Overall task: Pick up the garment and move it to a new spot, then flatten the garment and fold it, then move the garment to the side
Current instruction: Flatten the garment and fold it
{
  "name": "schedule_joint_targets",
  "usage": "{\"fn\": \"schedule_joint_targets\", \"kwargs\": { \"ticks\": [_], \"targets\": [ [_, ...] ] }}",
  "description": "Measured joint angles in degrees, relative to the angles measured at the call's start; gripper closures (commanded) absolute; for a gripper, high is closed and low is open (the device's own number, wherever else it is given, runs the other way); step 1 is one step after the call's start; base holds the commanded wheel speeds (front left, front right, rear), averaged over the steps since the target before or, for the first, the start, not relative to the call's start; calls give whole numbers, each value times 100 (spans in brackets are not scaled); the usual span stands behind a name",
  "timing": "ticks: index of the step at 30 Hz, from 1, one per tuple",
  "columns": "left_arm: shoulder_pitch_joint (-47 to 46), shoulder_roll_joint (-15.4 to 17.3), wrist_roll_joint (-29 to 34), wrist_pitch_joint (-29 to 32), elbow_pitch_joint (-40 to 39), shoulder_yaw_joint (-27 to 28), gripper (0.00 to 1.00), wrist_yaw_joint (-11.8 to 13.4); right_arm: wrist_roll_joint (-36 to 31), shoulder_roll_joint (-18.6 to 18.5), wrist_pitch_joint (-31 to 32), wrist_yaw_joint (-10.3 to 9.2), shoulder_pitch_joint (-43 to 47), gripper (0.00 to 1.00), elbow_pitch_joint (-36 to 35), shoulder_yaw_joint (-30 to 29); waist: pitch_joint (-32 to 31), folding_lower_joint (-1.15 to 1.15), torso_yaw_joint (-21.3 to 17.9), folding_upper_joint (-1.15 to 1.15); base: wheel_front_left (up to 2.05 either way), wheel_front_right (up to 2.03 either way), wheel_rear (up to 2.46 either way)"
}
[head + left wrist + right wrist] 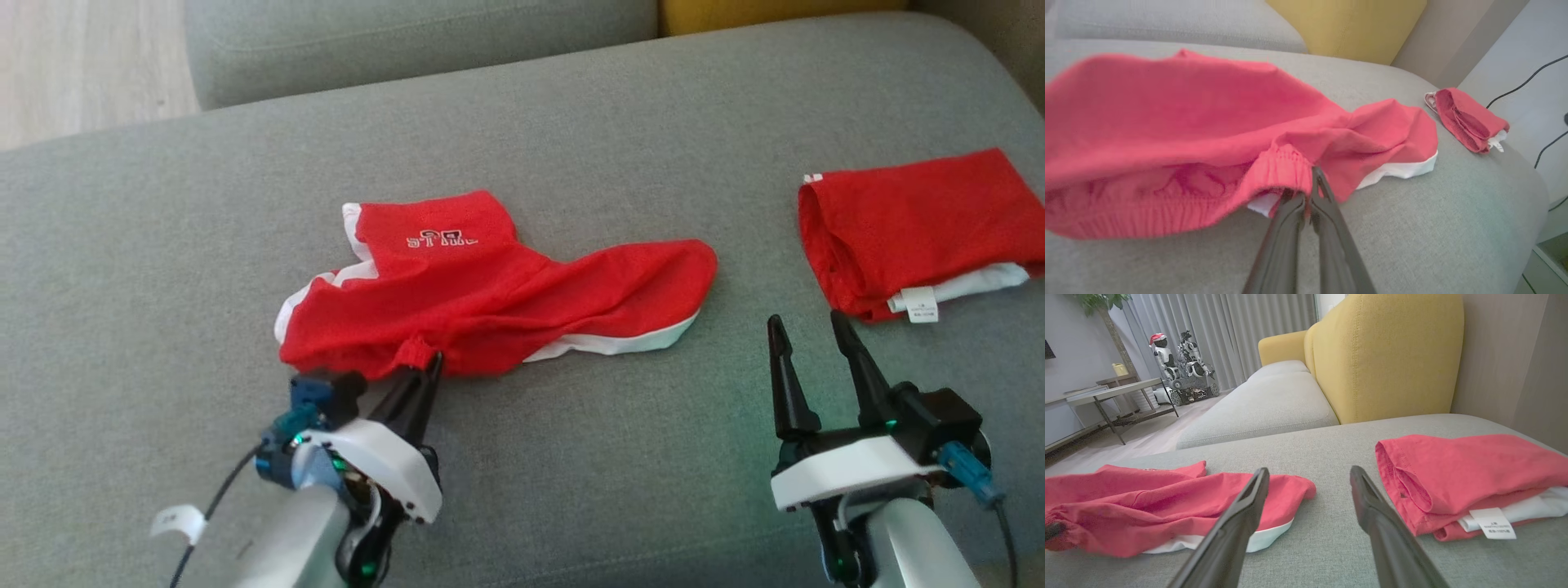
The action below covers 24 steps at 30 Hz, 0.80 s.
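Note:
A crumpled red garment [482, 294] with white trim and white lettering lies in the middle of the grey cushion [163, 269]. My left gripper [433, 361] is shut on the garment's gathered near edge, the elastic waistband [1286, 167], with both fingers pinched together on the cloth. My right gripper [808, 328] hovers open over bare cushion to the right of the garment, nothing between its fingers [1249, 506]. In the right wrist view the garment [1167, 506] lies left of that gripper.
A second red garment [914, 229], folded, with a white label, lies at the cushion's right side [1461, 473]. A yellow backrest [1384, 355] stands behind. Another grey seat [408, 41] lies beyond, and wooden floor [73, 65] at the far left.

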Motion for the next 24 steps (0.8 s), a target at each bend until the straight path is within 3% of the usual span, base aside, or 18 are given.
{"fn": "schedule_joint_targets", "kwargs": {
  "ticks": [8,17,24],
  "targets": [
    [127,399,-2,89,-703,158,100,8,110,0,-2,0,4,0,71,-42,-227,0,170,0,0,0,0],
    [624,1193,-287,1251,-2041,188,100,20,116,0,-8,0,30,0,104,-27,-226,0,229,0,0,0,0],
    [148,1552,-334,1790,-2213,598,100,412,133,1,-8,0,-101,0,107,149,5,0,80,0,0,0,0]
  ]
}}
